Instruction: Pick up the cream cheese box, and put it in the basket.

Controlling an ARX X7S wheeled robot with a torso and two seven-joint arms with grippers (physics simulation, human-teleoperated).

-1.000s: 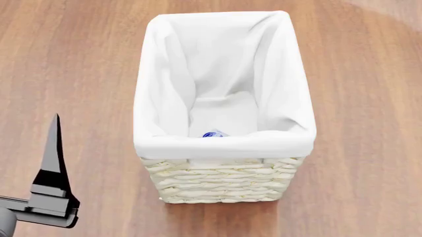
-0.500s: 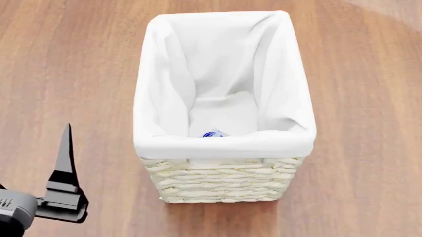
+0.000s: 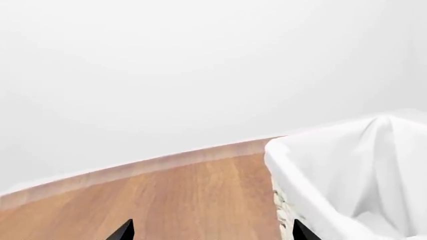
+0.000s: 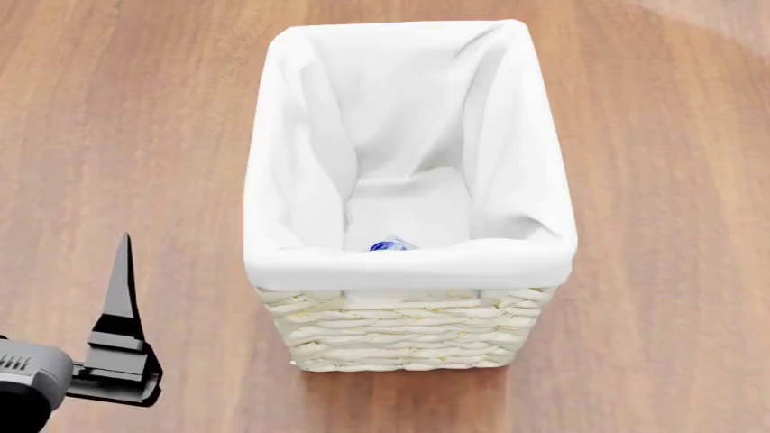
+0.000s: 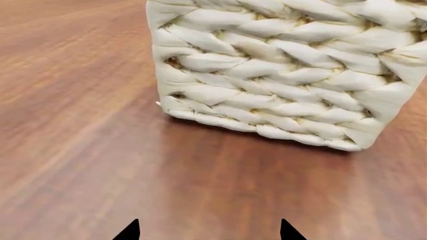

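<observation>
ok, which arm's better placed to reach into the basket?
Left, probably. The left gripper is open at rim height beside the basket, its camera seeing the liner inside; the right gripper sits low, facing the wicker wall near the table.

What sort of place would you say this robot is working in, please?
Probably a bare simulated tabletop workspace: a plain wooden surface, one lined wicker basket standing on it, and a blank white wall behind. Nothing marks it as a kitchen or shop.
</observation>
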